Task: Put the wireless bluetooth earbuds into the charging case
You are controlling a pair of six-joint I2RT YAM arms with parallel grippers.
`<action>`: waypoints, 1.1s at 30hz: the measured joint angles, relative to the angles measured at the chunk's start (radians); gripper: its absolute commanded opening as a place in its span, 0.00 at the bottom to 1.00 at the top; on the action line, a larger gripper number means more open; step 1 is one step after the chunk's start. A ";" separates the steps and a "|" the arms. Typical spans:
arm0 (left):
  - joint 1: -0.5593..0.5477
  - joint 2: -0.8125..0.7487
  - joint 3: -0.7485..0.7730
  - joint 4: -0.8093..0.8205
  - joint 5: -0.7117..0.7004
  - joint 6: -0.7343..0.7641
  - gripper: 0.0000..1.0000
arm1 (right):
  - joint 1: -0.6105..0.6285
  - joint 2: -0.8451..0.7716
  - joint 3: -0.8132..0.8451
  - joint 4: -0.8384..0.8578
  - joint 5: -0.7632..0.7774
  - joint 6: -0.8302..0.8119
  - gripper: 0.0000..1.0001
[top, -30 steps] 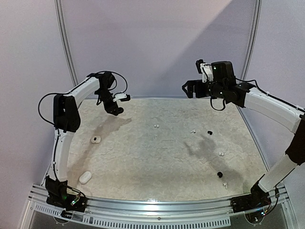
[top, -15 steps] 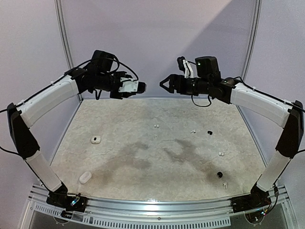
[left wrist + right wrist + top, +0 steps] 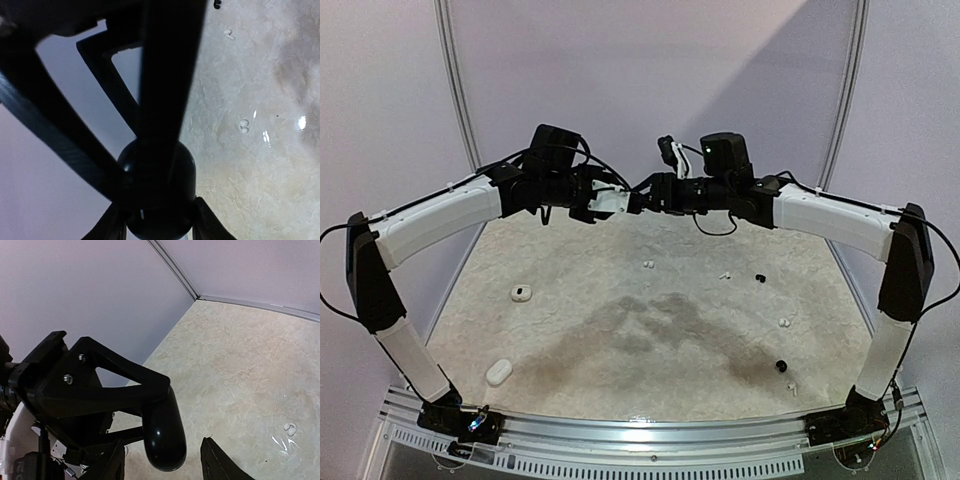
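Both jaws hung over bench [image 3: 570,265]: L jaws gripped black case [image 3: 164,435]; R jaws, half-open astride it, were already closing.

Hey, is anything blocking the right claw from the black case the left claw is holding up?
Nothing visible: the black case, gripped by the left claw, sits between the open fingers of the right claw.

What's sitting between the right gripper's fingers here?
A black case, held by the left gripper, with gaps on both sides. The right wrist view shows it.
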 measured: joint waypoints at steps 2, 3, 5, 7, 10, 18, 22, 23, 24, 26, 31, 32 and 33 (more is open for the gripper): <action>0.000 -0.001 0.000 0.002 0.003 0.000 0.00 | 0.000 0.018 0.001 0.017 -0.005 0.013 0.31; 0.000 -0.002 -0.002 0.003 0.004 0.000 0.00 | 0.001 0.027 0.001 0.023 -0.007 0.022 0.23; 0.000 -0.003 -0.005 0.003 0.003 -0.001 0.00 | 0.002 0.039 0.005 0.032 -0.017 0.031 0.20; 0.000 -0.003 -0.007 0.003 -0.001 -0.004 0.00 | 0.004 0.042 0.009 0.031 -0.024 0.023 0.15; 0.001 -0.005 -0.008 0.004 -0.002 -0.007 0.00 | 0.004 0.042 0.010 0.031 -0.029 0.017 0.00; 0.001 -0.024 -0.002 -0.043 0.024 -0.102 0.99 | 0.004 0.042 0.011 0.031 -0.044 -0.014 0.00; 0.019 -0.024 0.101 -0.206 0.108 -0.302 0.99 | 0.004 0.018 -0.004 0.019 -0.044 -0.092 0.00; 0.027 -0.027 0.124 -0.236 0.142 -0.353 0.99 | 0.004 0.001 -0.014 0.013 -0.044 -0.113 0.00; 0.044 -0.036 0.143 -0.268 0.199 -0.435 0.99 | 0.004 -0.023 -0.032 0.011 -0.047 -0.142 0.00; 0.078 -0.066 0.146 -0.308 0.296 -0.563 0.96 | 0.004 -0.086 -0.067 0.006 -0.059 -0.198 0.00; 0.177 -0.212 0.002 -0.225 0.641 -0.948 0.75 | 0.004 -0.241 -0.148 0.097 -0.167 -0.311 0.00; 0.194 -0.255 -0.072 -0.130 0.709 -1.046 0.74 | 0.004 -0.257 -0.154 0.120 -0.187 -0.322 0.00; 0.205 -0.293 -0.146 -0.036 0.759 -1.137 0.74 | 0.006 -0.270 -0.159 0.146 -0.206 -0.335 0.00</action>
